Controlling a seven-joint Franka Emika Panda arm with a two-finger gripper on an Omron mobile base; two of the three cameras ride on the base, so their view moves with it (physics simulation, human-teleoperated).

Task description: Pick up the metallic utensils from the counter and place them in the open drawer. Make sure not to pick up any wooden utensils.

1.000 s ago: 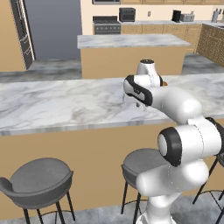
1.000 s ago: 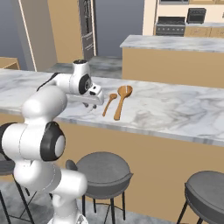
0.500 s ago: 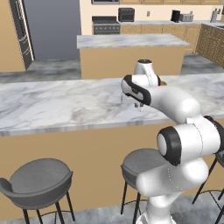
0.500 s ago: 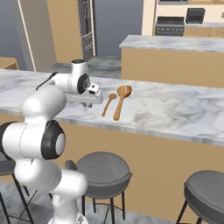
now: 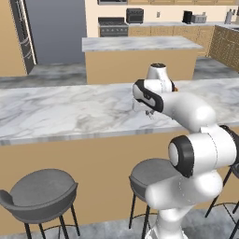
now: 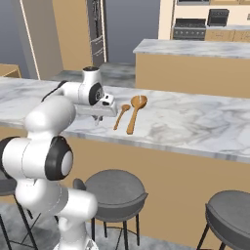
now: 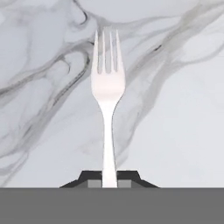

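Even, bright, flat rendered light; soft shadows under the stools [image 5: 44,196] beside the counter [image 5: 70,112]. Slightly soft, perhaps low-resolution; no glare on the marble.

Since 1 second ago the gripper [image 7: 110,180] has closed: its 2 fingertips [image 7: 92,179] now pinch the handle of the fork [image 7: 107,92] lying on the counter [image 7: 175,122]. The arm has barely shifted.
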